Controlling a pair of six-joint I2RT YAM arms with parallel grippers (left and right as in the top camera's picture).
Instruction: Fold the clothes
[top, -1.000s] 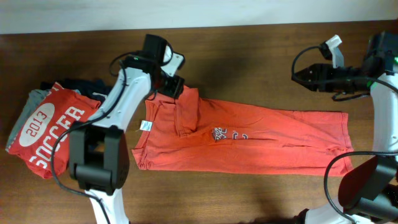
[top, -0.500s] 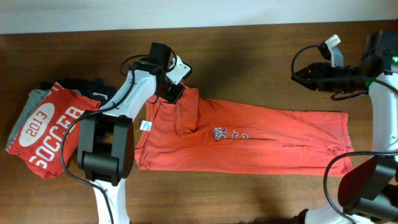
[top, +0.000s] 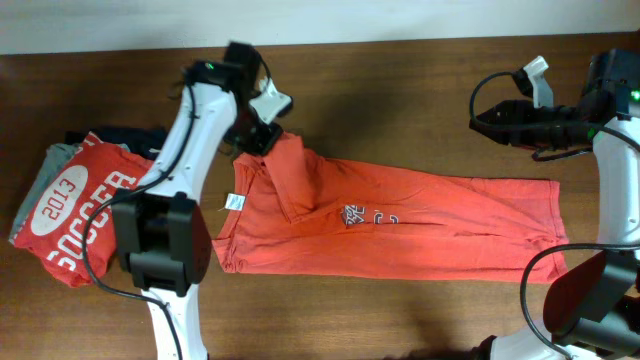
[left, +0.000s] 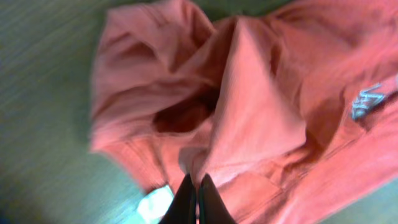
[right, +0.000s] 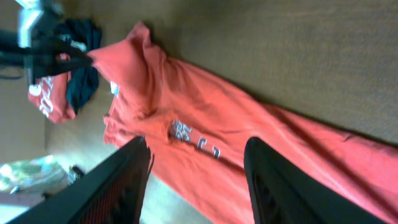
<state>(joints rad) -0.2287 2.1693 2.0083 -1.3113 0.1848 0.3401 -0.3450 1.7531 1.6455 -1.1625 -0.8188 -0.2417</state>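
The orange-red T-shirt (top: 420, 235) lies lengthwise across the table, folded into a long strip, with its pale chest print (top: 352, 215) facing up. My left gripper (top: 264, 137) is shut on the shirt's upper left corner and holds it slightly raised. In the left wrist view the closed fingertips (left: 198, 190) pinch a ridge of the fabric (left: 249, 106), and the white neck tag (left: 154, 203) lies beside them. My right gripper (top: 480, 117) hangs open above bare table, beyond the shirt's upper edge. In the right wrist view nothing is between its wide-set fingers (right: 196, 180), and the shirt (right: 205, 118) lies below.
A folded red shirt (top: 80, 205) with white "2013 SOCCER" print lies at the left edge on grey and dark navy garments (top: 130, 138). The same pile (right: 74, 87) shows in the right wrist view. Brown tabletop surrounds the T-shirt, with a pale wall at the back.
My left gripper has shut on the shirt's upper left corner and raised it, bunching the cloth there. The right arm has stayed where it was.
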